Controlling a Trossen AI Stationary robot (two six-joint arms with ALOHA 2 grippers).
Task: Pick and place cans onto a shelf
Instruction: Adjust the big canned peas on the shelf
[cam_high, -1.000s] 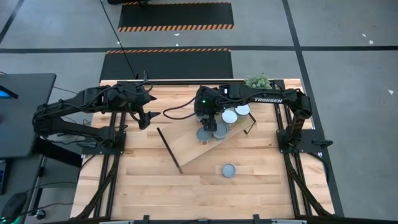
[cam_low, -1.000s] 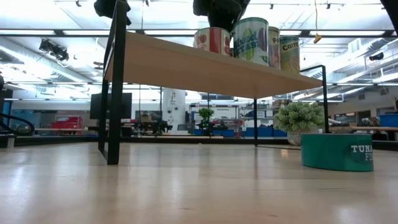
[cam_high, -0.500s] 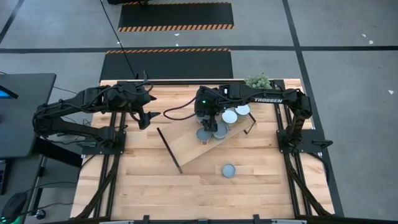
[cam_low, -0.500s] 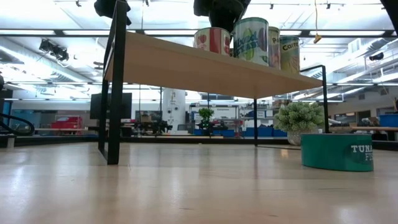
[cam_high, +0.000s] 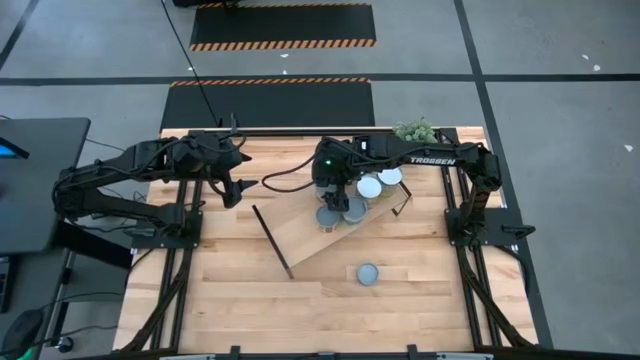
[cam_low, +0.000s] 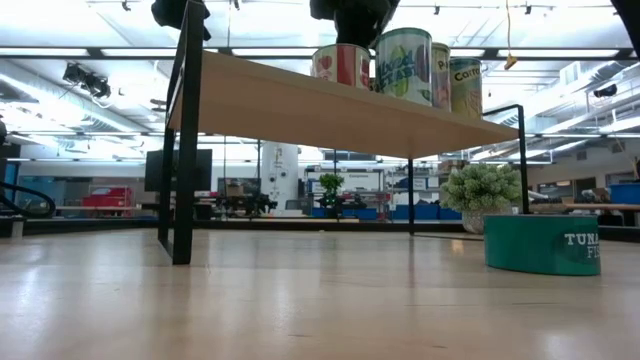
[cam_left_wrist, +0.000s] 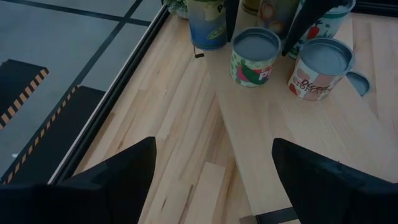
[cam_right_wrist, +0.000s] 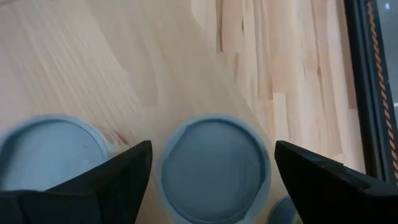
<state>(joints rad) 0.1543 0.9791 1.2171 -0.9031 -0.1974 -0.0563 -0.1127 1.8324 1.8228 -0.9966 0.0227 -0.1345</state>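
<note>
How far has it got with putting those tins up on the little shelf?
Mostly done: a cluster of cans already stands on the shelf. In hand: the right gripper, fingers spread, hangs over one can there, apparently just set down. Left: a flat teal tuna can sits on the table. The left gripper waits open beside the shelf.

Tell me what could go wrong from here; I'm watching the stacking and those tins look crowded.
The right tool stands open straddling a can it seems to have just set on the shelf. Its neighbour can sits very close, so a finger could nudge or tip it on the way up. The cans bunch near the shelf's one end, leaving little room beside them for the tuna tin waiting on the table. The left tool waits off to the side.
</note>
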